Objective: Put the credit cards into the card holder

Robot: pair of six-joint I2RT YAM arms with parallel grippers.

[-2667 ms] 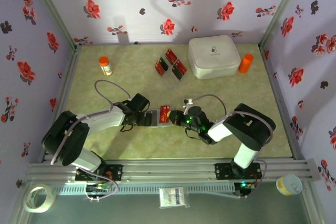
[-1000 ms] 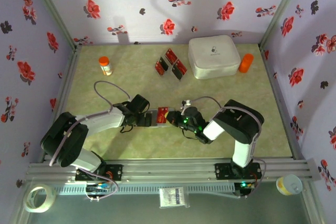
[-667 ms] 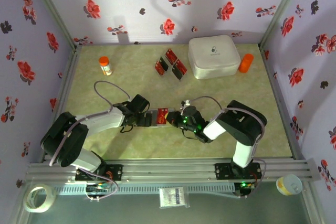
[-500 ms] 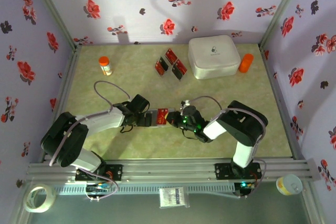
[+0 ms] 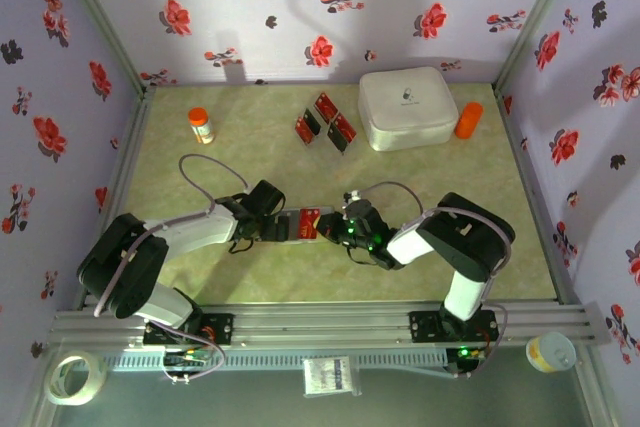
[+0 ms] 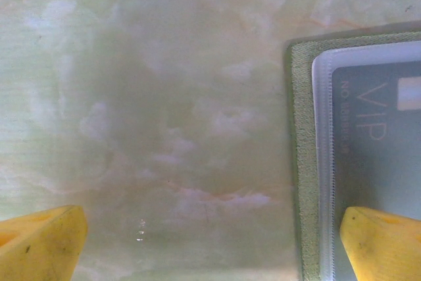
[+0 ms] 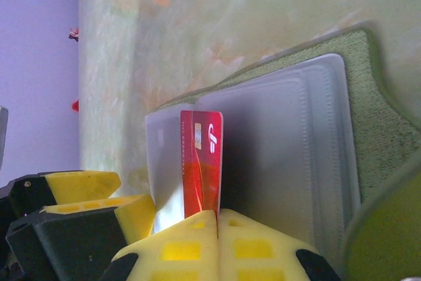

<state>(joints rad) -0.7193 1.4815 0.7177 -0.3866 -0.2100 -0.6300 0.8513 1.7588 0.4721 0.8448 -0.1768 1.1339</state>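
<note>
The olive-green card holder [image 5: 288, 226] lies open on the table between both grippers, its clear sleeves [image 7: 296, 162] facing up and its green border [image 6: 299, 162] showing in the left wrist view. My right gripper [image 7: 218, 218] is shut on a red credit card [image 7: 202, 162], held on edge with its far end at the holder's sleeve. My left gripper [image 6: 210, 248] is open, straddling the holder's edge, with one yellow fingertip [image 6: 385, 241] over the holder and the other over bare table. Five more credit cards [image 5: 325, 122] lie at the back.
A big white rounded box [image 5: 407, 107] stands at the back right with an orange bottle [image 5: 468, 119] beside it. A small orange-capped bottle [image 5: 201, 126] stands at the back left. Flowered walls close in the table on three sides.
My right gripper has come down a little with the red card and turned slightly, and its arm has shifted a little. The left arm has stayed put.
</note>
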